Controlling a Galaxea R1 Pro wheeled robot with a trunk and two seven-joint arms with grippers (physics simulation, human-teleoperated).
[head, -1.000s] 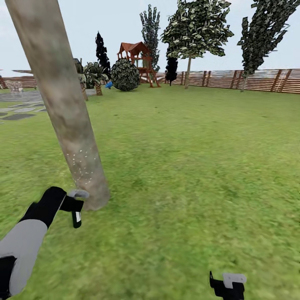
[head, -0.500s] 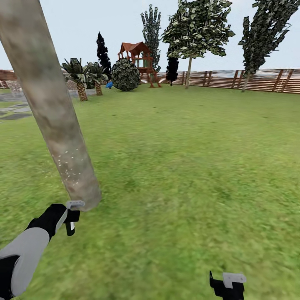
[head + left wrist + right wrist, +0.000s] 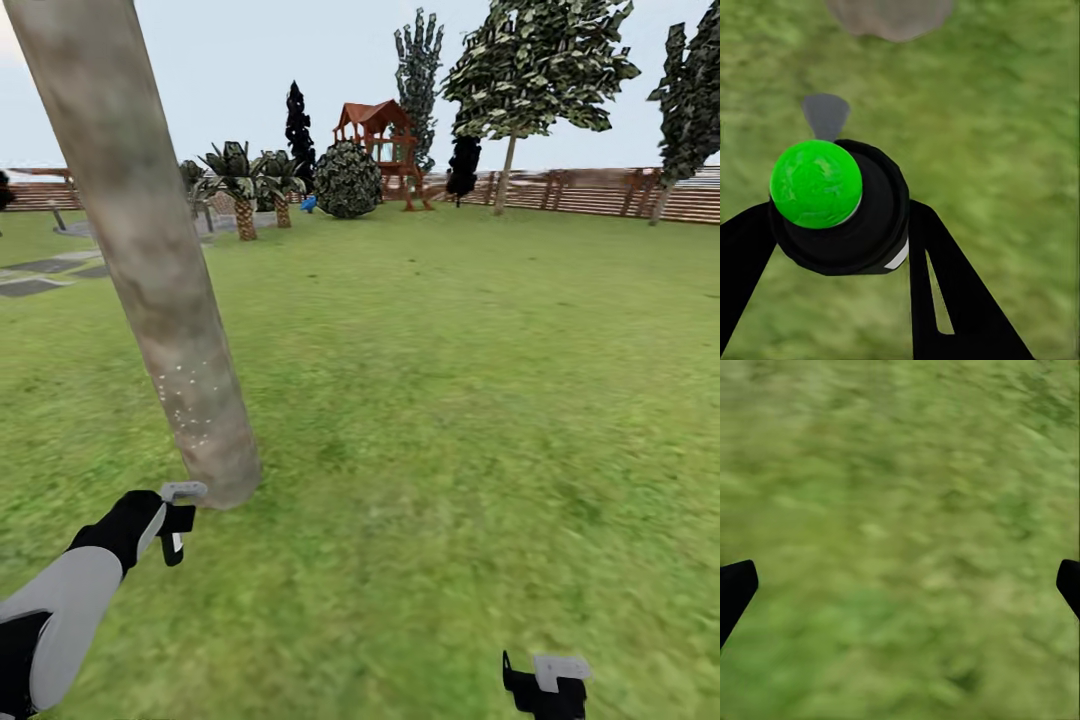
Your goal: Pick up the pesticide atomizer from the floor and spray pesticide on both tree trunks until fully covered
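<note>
**Spray risks at the leaning trunk**

Green lawn floor point(image 3: 450, 420) all round, reddish slat fence point(image 3: 590, 192) far behind, grey paving point(image 3: 40, 275) off to one side. Leaning tree trunk point(image 3: 150, 260) close ahead, base just beyond the left end effector point(image 3: 175, 520). Fingers point(image 3: 945, 292) closed snugly on the pesticide atomizer point(image 3: 840, 206), seen in the left wrist view as a black body with a green cap, pointing toward the trunk's foot. Pale speckles visible low on the bark only.

Likely failures, as judgement:
- Coverage stalling low, with the nozzle aimed near the base and the upper trunk untouched.
- Far side of the trunk missed without circling.
- Collision of arm with the lean while raising.
- Second tree point(image 3: 540, 70) well apart, forgotten or undersprayed.

Right end effector point(image 3: 545, 690) spread wide, empty over grass.
</note>
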